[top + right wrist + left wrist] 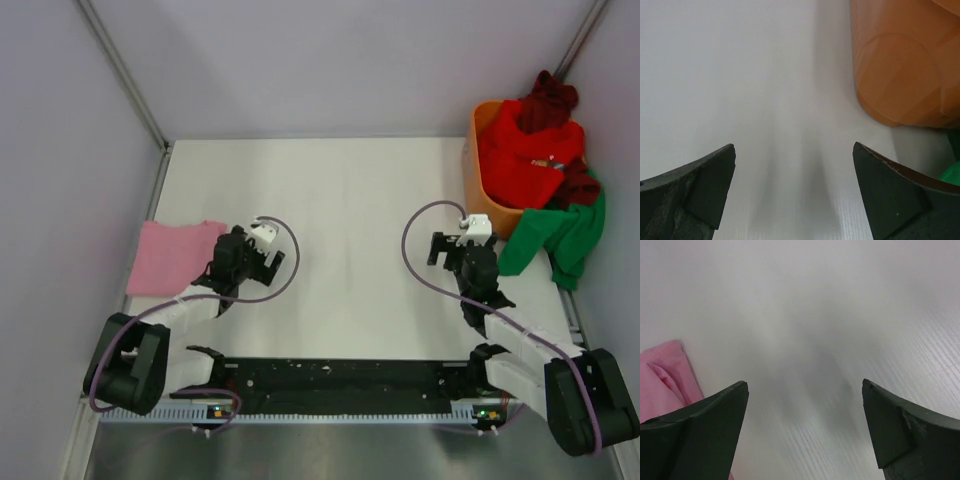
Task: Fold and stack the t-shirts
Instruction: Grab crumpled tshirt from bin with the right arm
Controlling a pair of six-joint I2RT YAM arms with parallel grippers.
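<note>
**White table in a pale booth**

A white table (340, 200) sits boxed in by pale grey-lilac wall panels (340, 60) on the left, far and right. Metal posts (125, 75) mark both far corners. A brushed metal strip (350, 455) lines the near edge. The light is soft and even.

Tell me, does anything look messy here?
Yes. The green shirt spills out of the orange basket onto the table, and a maroon shirt pokes over its far rim. The red shirt is heaped inside, unfolded. The pink shirt on the left lies flat.
</note>
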